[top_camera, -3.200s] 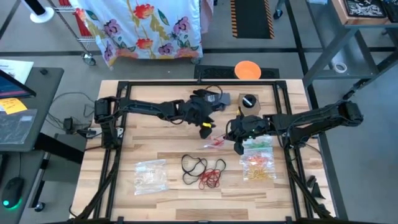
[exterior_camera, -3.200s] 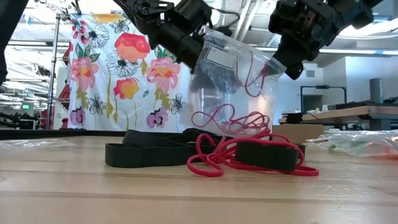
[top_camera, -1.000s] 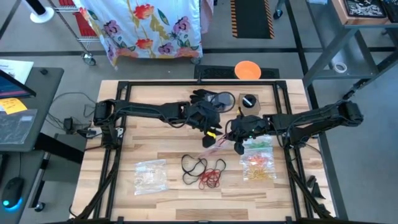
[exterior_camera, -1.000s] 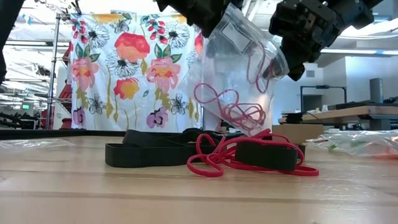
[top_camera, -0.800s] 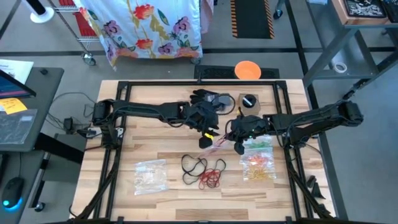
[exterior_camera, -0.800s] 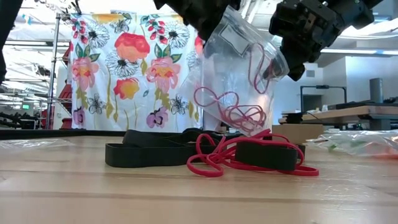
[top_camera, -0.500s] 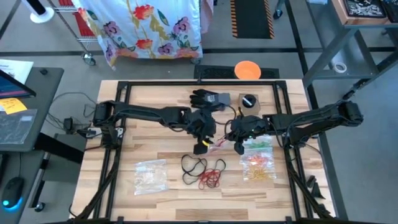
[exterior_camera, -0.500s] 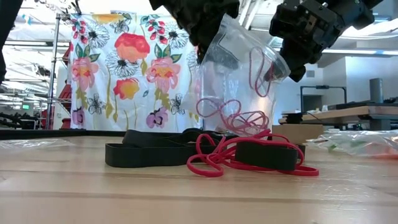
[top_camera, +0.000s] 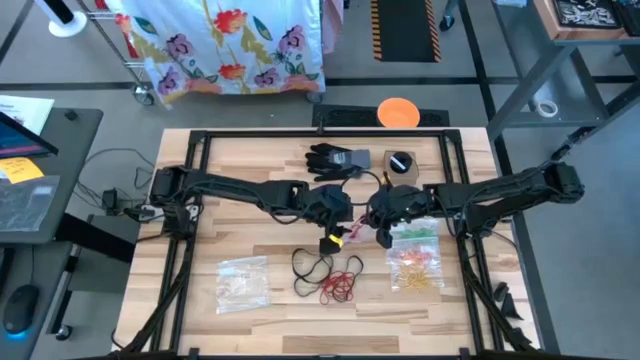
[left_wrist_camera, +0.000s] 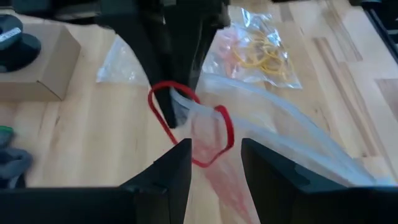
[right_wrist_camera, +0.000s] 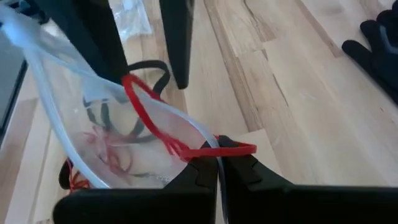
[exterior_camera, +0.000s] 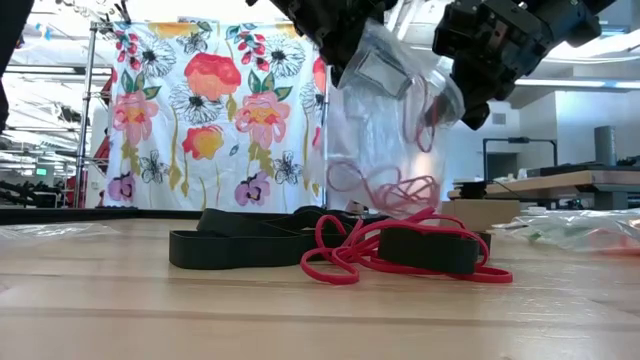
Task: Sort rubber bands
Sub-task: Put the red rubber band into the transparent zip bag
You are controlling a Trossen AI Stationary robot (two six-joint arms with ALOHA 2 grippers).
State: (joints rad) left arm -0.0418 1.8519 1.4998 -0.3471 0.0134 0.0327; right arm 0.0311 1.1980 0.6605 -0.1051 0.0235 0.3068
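**Clear bag held up between both grippers, red band draped over its rim**

The wooden table [top_camera: 250,170] carries the whole scene, with both dark arms reaching in to meet near its middle. The left arm's gripper [top_camera: 329,224] and the right gripper [top_camera: 383,222] hang close together above the boards, with a clear plastic bag [exterior_camera: 385,140] lifted off the table between them. The right gripper's fingers are pressed fully together, pinching the bag's edge at its own fingertips [right_wrist_camera: 217,163]. The left gripper [left_wrist_camera: 214,155] stands partly open, its two fingers parted on either side of the bag's other edge; whether they actually press on the plastic cannot be told.

A red rubber band [left_wrist_camera: 193,127] lies looped over the bag's rim just ahead of the left gripper's fingers, and the same band runs to the right gripper's tips [right_wrist_camera: 168,134]. More red bands [exterior_camera: 385,188] sit tangled in the bottom of the hanging bag, below both grippers.

On the table beneath and toward the near edge from the grippers lies a loose pile of red and black rubber bands [top_camera: 330,275]. A second bag holding yellow and orange bands [top_camera: 415,265] lies just beyond the right gripper's outer side, and a third bag with pale bands [top_camera: 243,283] lies well off to the left gripper's outer side. A black glove [top_camera: 330,158] rests behind the grippers, near the far edge.
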